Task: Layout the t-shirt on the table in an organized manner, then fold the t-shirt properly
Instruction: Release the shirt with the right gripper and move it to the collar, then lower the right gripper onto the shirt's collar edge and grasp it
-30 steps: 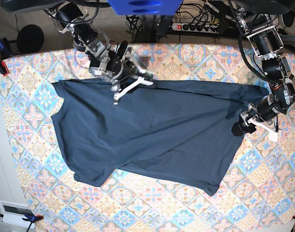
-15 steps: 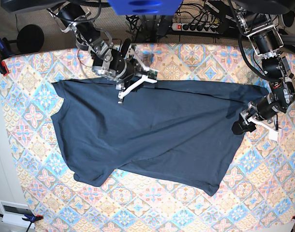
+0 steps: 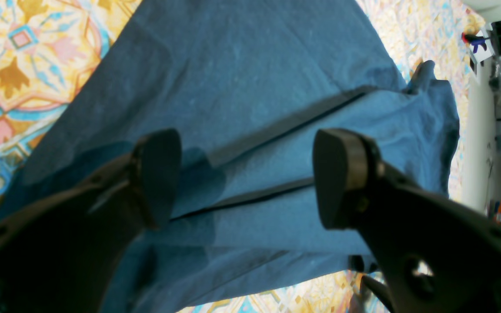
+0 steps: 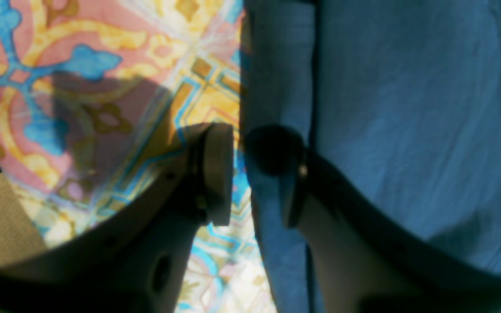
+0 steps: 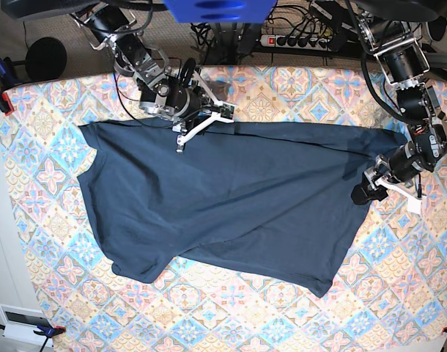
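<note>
Two arms are at the t-shirt (image 5: 223,198), which lies spread but skewed across the middle of the table (image 5: 282,88), its upper hem running along near the far edge and one lower corner sagging toward the near edge. Over the last second the right gripper (image 5: 205,123) has slid a little along that upper hem toward the far edge and turned slightly; the cloth beneath it has barely shifted. I read that as a repositioning rather than a pull, so the laying-out is not finished and no fold has begun.

From the base view the right gripper looks merely parked on the hem. Its wrist view tells more: the fingers (image 4: 218,171) stand narrowly apart, straddling the shirt's edge, one over bare tablecloth and one over fabric, with nothing pinched between them.

At the table's right edge the left gripper (image 5: 381,183) appears only as a dark shape on the sleeve end. Its wrist view shows the jaws spread wide above creased fabric (image 3: 255,182), released, grasping nothing.
</note>
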You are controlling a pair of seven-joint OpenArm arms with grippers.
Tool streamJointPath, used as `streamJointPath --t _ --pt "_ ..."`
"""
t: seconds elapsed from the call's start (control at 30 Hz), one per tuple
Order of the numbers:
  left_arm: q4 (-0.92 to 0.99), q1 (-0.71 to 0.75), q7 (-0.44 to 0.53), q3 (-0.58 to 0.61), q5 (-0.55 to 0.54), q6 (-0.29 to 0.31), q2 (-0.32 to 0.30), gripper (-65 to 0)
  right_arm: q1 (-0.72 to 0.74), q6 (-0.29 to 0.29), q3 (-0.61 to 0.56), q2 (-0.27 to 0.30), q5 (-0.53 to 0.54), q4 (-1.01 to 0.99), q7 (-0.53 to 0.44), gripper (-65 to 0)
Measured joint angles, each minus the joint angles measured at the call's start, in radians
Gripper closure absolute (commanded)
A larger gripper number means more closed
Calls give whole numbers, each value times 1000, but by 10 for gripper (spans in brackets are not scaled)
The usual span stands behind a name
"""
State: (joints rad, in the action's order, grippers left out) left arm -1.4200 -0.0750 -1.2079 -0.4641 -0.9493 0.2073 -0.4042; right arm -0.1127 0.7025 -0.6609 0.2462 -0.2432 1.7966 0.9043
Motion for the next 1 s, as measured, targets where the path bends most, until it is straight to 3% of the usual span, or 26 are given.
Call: streamJointPath --t 0.63,0.77,0.9,1.0 --pt "0 3 0 0 -2 0 0 -466 7 -4 6 0 5 -29 -56 -170" --pt "0 4 0 0 -81 0 -1 -466 6 -3 8 -2 6 -29 -56 -92" --pt "0 5 0 0 -92 0 -4 -466 2 -3 8 -3 8 -29 -56 -12" --pt "0 6 0 0 -98 0 -6 -466 -2 -2 8 -3 6 -19 -53 -2"
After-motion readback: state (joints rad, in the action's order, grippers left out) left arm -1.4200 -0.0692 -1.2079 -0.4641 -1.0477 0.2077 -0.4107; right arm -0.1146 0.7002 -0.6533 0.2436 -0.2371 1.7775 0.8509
